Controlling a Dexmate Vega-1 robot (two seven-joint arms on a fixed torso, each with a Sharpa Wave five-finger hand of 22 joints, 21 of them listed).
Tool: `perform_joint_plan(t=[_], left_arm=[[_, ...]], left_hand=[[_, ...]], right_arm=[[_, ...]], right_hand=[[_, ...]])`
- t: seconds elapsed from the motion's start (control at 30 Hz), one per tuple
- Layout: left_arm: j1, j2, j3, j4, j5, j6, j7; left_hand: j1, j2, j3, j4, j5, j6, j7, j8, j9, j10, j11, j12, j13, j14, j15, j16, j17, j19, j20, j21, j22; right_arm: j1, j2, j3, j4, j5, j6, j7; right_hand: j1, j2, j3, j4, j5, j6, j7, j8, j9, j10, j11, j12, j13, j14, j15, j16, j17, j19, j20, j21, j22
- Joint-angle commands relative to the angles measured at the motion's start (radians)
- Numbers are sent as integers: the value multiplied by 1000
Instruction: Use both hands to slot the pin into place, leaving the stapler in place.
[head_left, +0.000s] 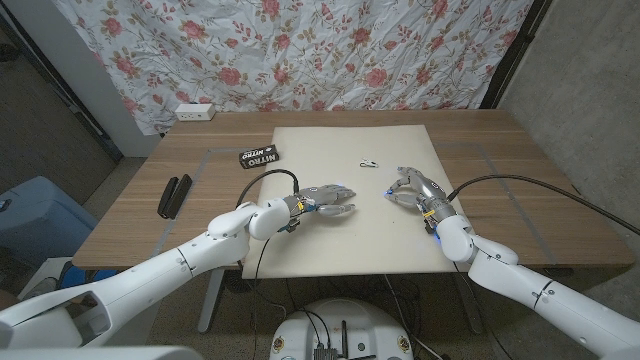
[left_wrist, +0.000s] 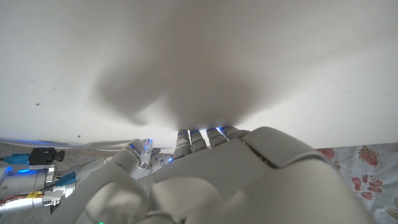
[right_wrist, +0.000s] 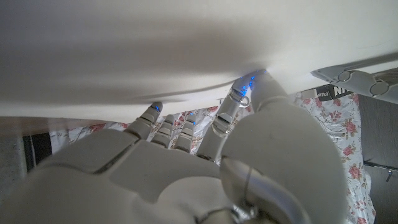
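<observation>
The head view is showing both hands over a cream mat (head_left: 350, 240) that is lying on the wooden table (head_left: 520, 200). The left hand (head_left: 325, 200) is sitting near the mat's centre with its fingers reaching toward the right hand (head_left: 410, 188); the two hands are apart. The right hand's fingers are curling inward. Whether either hand is grasping anything cannot be told from this view.

A small white object, likely the pin (head_left: 368, 163), is lying on the mat beyond the hands, between them, touching neither. A black box marked NITRO (head_left: 258, 157) is resting at the mat's far left corner, partly on the mat. A black stapler (head_left: 175, 194) is lying on bare wood well to the left of the mat.

The left wrist view is showing what the head view does not: the palm side of the left hand (left_wrist: 249, 180) close against the mat (left_wrist: 199, 62), casting a broad shadow, with the right hand (left_wrist: 43, 186) also showing. The right wrist view is showing the palm side of the right hand (right_wrist: 186, 174) with fingers (right_wrist: 245, 96) tipped with blue lights near the mat (right_wrist: 155, 50), the NITRO box (right_wrist: 326, 93) beyond. Both wrist views are revealing the palms.

A floral curtain (head_left: 300, 50) is hanging behind the table, and a white power strip (head_left: 195, 111) is lying at the table's far edge. A blue bin (head_left: 35, 215) is standing to the left.
</observation>
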Motion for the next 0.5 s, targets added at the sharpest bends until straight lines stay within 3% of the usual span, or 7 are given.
perform_joint_plan(t=[0.03,0.5], left_arm=[[-5,-3,-2,11,-9,0,-8],[-21,-12,5,28,-25,-3,-25]], left_hand=[[11,126,7,-1,4,10,-1,6,2,1,5,6,3,7,-22,3,2,3,-94,0,2],[11,125,13,0,4,14,1,6,3,6,6,7,3,9,-22,4,3,8,-90,1,2]], right_arm=[[12,-8,-6,16,-3,46,26],[22,-11,-6,37,-9,95,35]], right_hand=[[-12,-8,-7,3,-4,-28,1,-11,5,-12,3,-2,3,-8,10,4,2,2,5,1,3],[-31,-18,-18,8,-6,-79,1,-33,7,-40,6,-4,4,-19,26,0,3,-1,10,-3,4]])
